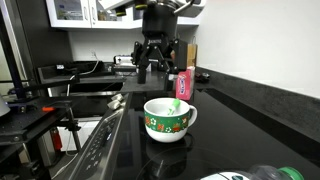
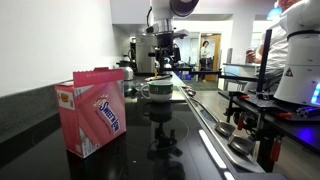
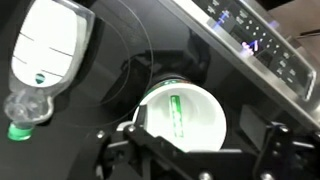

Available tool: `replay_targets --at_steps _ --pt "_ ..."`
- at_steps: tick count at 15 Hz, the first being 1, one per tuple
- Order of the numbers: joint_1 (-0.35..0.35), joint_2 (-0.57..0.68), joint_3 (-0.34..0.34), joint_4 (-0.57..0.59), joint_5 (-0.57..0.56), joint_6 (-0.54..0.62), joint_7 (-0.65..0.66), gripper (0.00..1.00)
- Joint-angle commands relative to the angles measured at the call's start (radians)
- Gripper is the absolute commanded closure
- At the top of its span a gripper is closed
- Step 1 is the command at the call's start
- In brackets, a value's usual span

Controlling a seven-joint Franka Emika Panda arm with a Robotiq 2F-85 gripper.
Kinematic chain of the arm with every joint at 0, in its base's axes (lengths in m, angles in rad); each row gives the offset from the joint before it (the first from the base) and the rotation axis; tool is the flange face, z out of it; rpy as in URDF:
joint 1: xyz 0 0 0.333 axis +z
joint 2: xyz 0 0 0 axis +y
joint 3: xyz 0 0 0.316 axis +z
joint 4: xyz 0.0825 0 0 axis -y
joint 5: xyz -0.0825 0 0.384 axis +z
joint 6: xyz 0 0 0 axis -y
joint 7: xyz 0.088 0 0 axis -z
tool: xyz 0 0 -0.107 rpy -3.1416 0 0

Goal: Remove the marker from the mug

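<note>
The mug [image 1: 168, 120] stands on the black glass cooktop; it has a white inside and a green patterned outer band, with its handle to the right. The green marker [image 1: 177, 105] leans inside it, all of it below the rim. In the wrist view the mug [image 3: 205, 105] is seen from above, with the marker [image 3: 176, 115] lying against its inner wall. My gripper [image 1: 156, 70] hangs open and empty above and behind the mug. It also shows in the other exterior view [image 2: 163, 62] above the mug [image 2: 160, 89]. In the wrist view the jaws [image 3: 190, 152] are still above the mug.
A pink box [image 2: 92, 112] stands near the wall, also in an exterior view [image 1: 183, 83]. A clear plastic bottle [image 3: 50, 50] with a green cap lies on the cooktop near the mug. The stove's control panel [image 3: 260, 45] runs along the front edge.
</note>
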Motion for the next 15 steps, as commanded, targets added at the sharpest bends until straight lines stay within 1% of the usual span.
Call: replay_targets --at_steps 1,2,4,5,6,8,9,12,13,14,15 --pt "-0.036 0.078 0.043 0.083 -0.010 -0.006 -0.009 0.15" --pt "-0.039 0.096 0.049 0.098 -0.015 -0.004 -0.004 0.25" --pt "-0.042 0.134 0.061 0.126 -0.025 -0.007 0.002 0.40" --pt "-0.041 0.152 0.067 0.138 -0.030 -0.011 0.007 0.41" --pt "-0.040 0.163 0.072 0.144 -0.035 -0.012 0.012 0.45" --pt "-0.035 0.188 0.078 0.153 -0.051 -0.001 0.022 0.45" --pt "-0.033 0.200 0.079 0.160 -0.063 0.001 0.028 0.40" --pt "-0.033 0.223 0.084 0.175 -0.089 0.005 0.050 0.35" --pt "-0.033 0.228 0.086 0.178 -0.094 0.006 0.050 0.37" --pt "-0.033 0.233 0.087 0.182 -0.100 0.005 0.050 0.34" --pt "-0.034 0.238 0.089 0.184 -0.102 0.005 0.049 0.39"
